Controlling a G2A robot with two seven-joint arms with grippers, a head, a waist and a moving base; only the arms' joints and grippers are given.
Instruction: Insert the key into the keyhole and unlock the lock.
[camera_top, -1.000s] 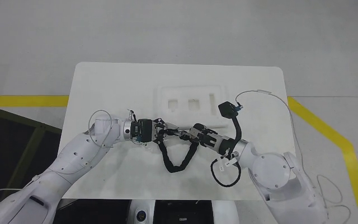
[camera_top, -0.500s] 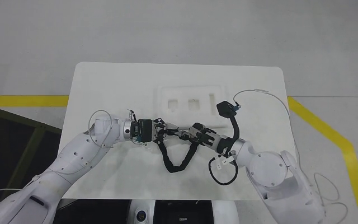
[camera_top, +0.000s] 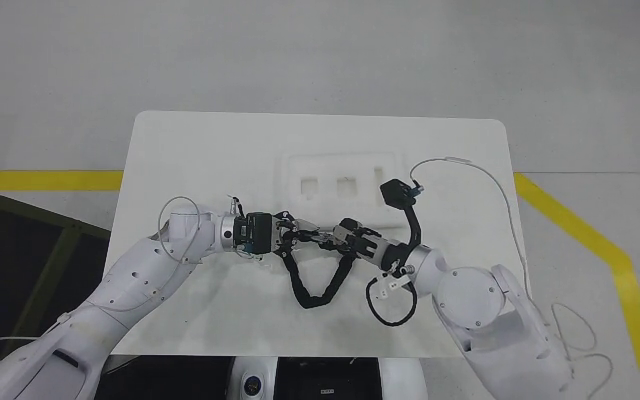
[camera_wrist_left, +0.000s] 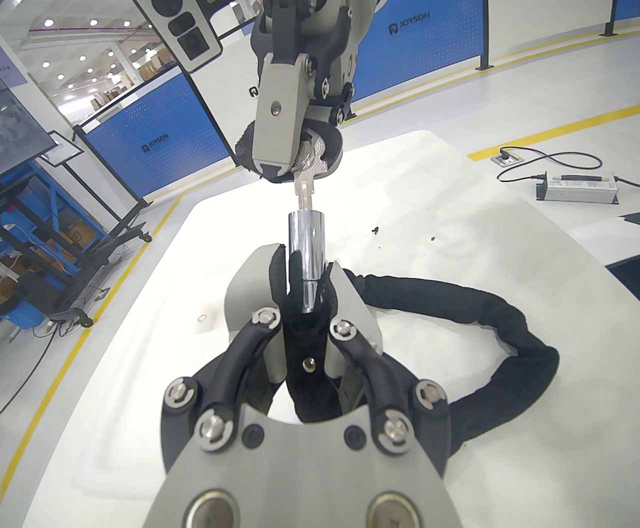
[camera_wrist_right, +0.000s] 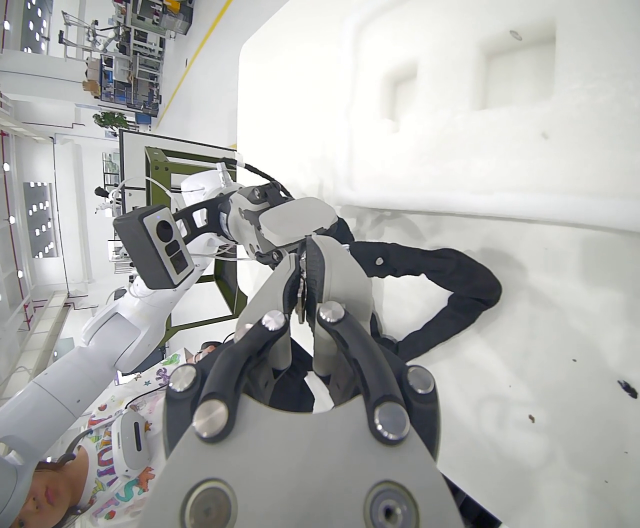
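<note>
Left gripper (camera_wrist_left: 300, 267) was clamped on the lock's chrome cylinder (camera_wrist_left: 307, 240), held well above the table (camera_top: 200, 150) near its front middle, open end pointed at the other arm. Right gripper (camera_wrist_left: 299, 165) was pinched on the key (camera_wrist_left: 305, 192) by its head, with the blade lined up on the cylinder axis and the tip at or just inside the end face. The keyhole itself was hidden by the blade, so depth couldn't be told. Black cable loop (camera_top: 318, 285) stuck out from the cylinder above the table toward the robot. Change over the last second, top view: the right arm had slid toward the left one, bringing the right gripper (camera_top: 338, 236) closer to the left gripper (camera_top: 285, 235) and shortening the gap. The left arm hadn't moved and the loop looked the same. Meaning: insertion stage, key being fed in, but much of the blade was exposed, so likely not seated yet. No sign of a turn, and the lock looked shut. Next probably called for a straight push along the axis until the key's shoulder met the cylinder, then a twist. Risks were the blade jamming if off-angle, or the cylinder slipping back between the left fingers (camera_wrist_left: 250, 285). White foam tray (camera_top: 345, 170) sat behind, apart from both grippers.
</note>
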